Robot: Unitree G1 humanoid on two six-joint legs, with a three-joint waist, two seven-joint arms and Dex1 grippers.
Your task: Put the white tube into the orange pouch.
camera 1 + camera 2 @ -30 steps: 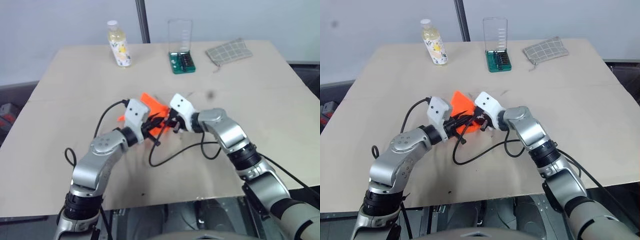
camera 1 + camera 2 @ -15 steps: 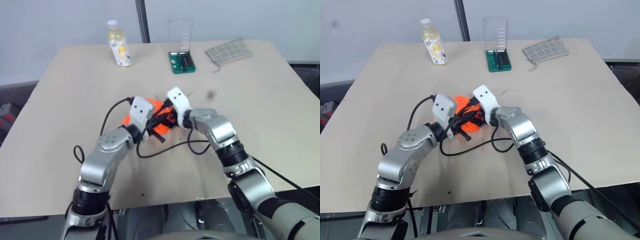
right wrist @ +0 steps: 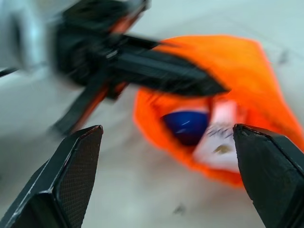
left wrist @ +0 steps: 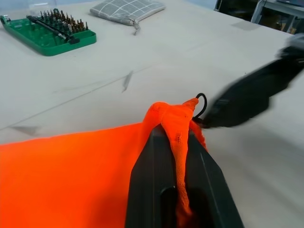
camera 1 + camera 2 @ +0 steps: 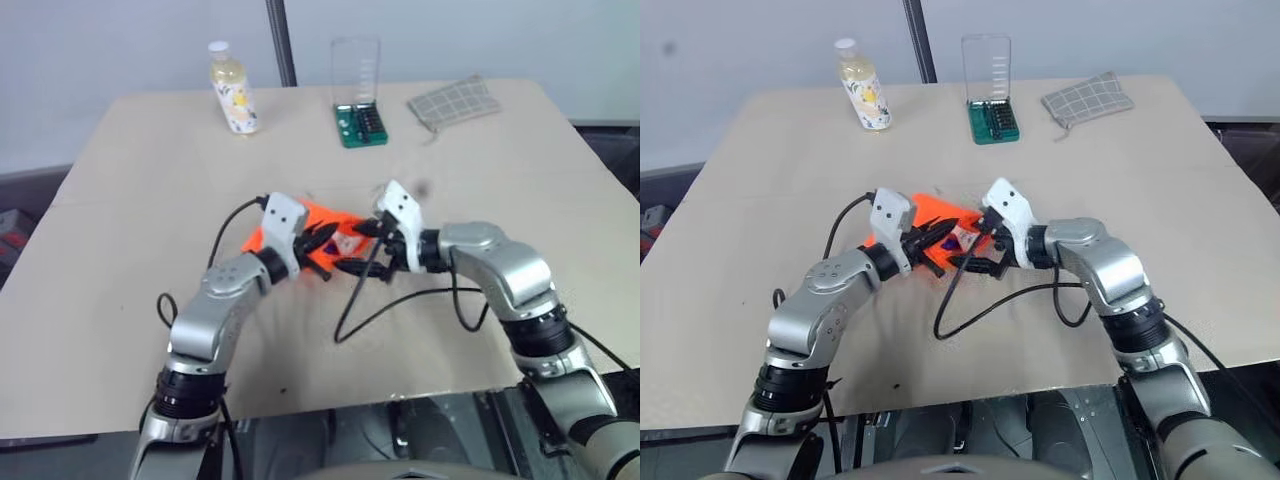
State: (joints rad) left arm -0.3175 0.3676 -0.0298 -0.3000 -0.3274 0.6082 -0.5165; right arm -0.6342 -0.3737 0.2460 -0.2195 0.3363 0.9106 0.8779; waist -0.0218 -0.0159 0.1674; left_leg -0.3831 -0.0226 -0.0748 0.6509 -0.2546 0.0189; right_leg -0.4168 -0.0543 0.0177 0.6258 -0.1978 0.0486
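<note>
The orange pouch (image 5: pixel 300 222) lies mid-table, its mouth held up by my left gripper (image 5: pixel 322 243), which is shut on a fold of the orange fabric (image 4: pixel 178 156) near the small dark pull (image 4: pixel 202 99). The white tube (image 3: pixel 216 137) sits inside the pouch's open mouth, with a dark blue end (image 3: pixel 187 126) beside it. My right gripper (image 5: pixel 352 248) is open just outside the opening and to its right, with nothing between its fingers (image 3: pixel 61 185). In the right wrist view, the left gripper's black fingers (image 3: pixel 156 71) cross above the opening.
At the table's far edge stand a white-capped bottle of yellowish liquid (image 5: pixel 228 88), a green bit set with a clear lid (image 5: pixel 361 120) and a grey checked cloth pouch (image 5: pixel 455 100). Black cables (image 5: pixel 350 310) loop on the table in front of the pouch.
My right gripper has opened and drawn back to the right, out of the pouch's mouth, leaving the tube inside. The left gripper has kept its hold on the pouch.
</note>
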